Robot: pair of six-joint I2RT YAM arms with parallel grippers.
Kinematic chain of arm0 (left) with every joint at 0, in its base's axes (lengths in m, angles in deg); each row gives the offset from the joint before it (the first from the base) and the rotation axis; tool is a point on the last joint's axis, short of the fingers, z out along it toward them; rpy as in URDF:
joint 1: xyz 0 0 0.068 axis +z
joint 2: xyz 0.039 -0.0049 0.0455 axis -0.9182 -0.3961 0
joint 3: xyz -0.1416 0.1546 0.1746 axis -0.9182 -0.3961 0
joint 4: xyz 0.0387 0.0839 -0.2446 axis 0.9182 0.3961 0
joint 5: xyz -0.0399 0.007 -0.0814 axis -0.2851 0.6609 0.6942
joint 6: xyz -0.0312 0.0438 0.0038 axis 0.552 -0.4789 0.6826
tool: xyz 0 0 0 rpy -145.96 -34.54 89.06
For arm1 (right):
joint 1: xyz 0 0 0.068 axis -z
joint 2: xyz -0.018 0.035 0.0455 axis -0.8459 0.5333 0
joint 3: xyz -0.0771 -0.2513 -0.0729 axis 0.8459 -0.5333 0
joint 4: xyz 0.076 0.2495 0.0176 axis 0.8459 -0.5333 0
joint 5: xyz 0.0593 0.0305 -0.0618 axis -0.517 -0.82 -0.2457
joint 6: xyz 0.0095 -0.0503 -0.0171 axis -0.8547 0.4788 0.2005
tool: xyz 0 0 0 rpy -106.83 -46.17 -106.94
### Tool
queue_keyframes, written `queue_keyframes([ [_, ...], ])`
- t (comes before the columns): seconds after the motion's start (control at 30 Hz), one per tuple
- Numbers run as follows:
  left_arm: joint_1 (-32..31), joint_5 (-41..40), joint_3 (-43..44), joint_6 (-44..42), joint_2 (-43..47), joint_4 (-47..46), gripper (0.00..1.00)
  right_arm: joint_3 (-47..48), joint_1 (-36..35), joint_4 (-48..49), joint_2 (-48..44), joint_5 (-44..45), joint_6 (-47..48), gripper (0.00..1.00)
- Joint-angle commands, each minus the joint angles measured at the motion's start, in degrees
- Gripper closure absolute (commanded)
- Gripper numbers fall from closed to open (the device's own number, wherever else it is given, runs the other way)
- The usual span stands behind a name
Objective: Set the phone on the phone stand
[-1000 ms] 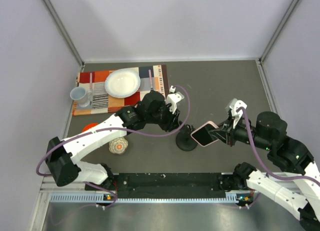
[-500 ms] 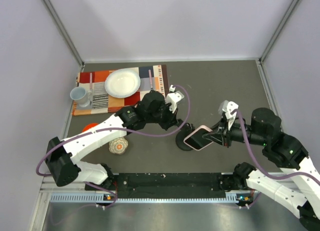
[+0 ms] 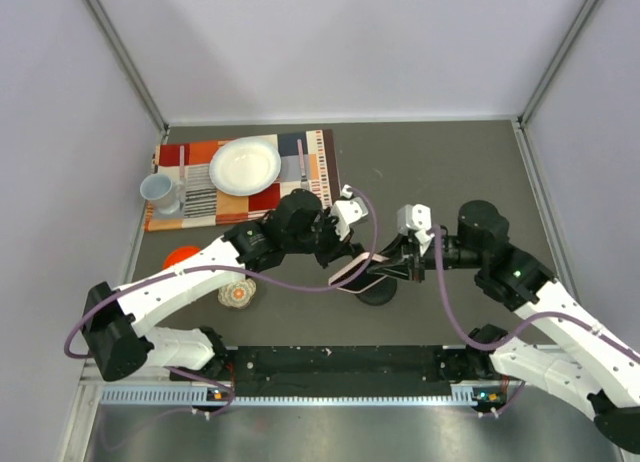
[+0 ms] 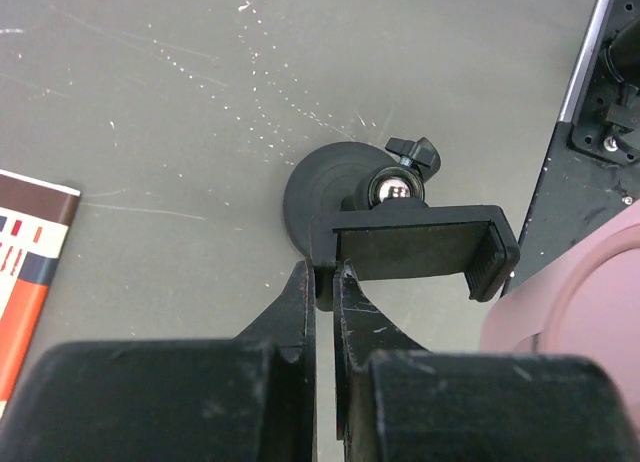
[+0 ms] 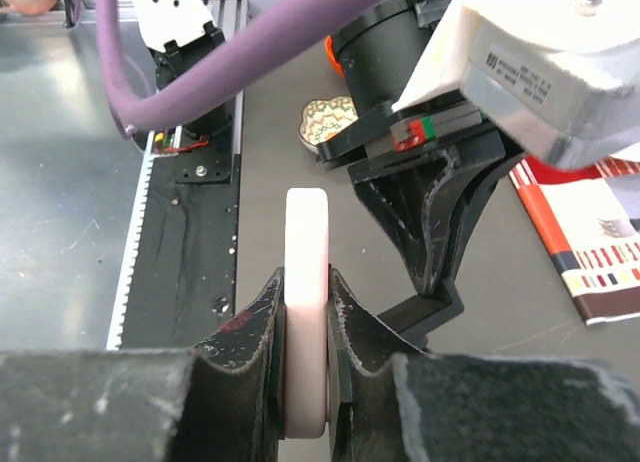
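Pinching the phone (image 5: 306, 282) edge-on, right fingers (image 5: 257, 332); left fingers (image 4: 290, 317) clenched on the phone stand (image 4: 415, 247).

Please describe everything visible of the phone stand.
The phone stand is matt black, seemingly plastic: a round base flat on the grey table, a ball joint with a small wing knob, and a wide clamp cradle on top, empty. The left gripper is shut on one end of the cradle.
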Motion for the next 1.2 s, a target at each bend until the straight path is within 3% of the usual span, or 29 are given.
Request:
queue_keyframes([
  [0.0, -0.1, 2.8, 0.3, -6.0, 1.5, -1.1, 1.0, 1.9, -1.6, 13.8, 4.1, -4.0, 5.3, 1.0],
  [0.43, -0.2, 5.2, 3.1, -10.0, 0.8, 2.8, 1.0, 4.0, -2.0, 13.6, 11.7, -7.1, 16.4, 1.0],
  [0.73, -0.1, 4.2, 4.3, -8.7, 1.2, 3.8, 1.0, 3.8, -2.1, 9.1, 11.7, -1.8, 19.3, 1.0],
  [1.17, -0.1, -4.5, 4.1, -3.6, 4.4, 2.2, 1.0, 6.1, -2.1, -3.3, 9.0, 6.1, 1.5, 1.0],
])
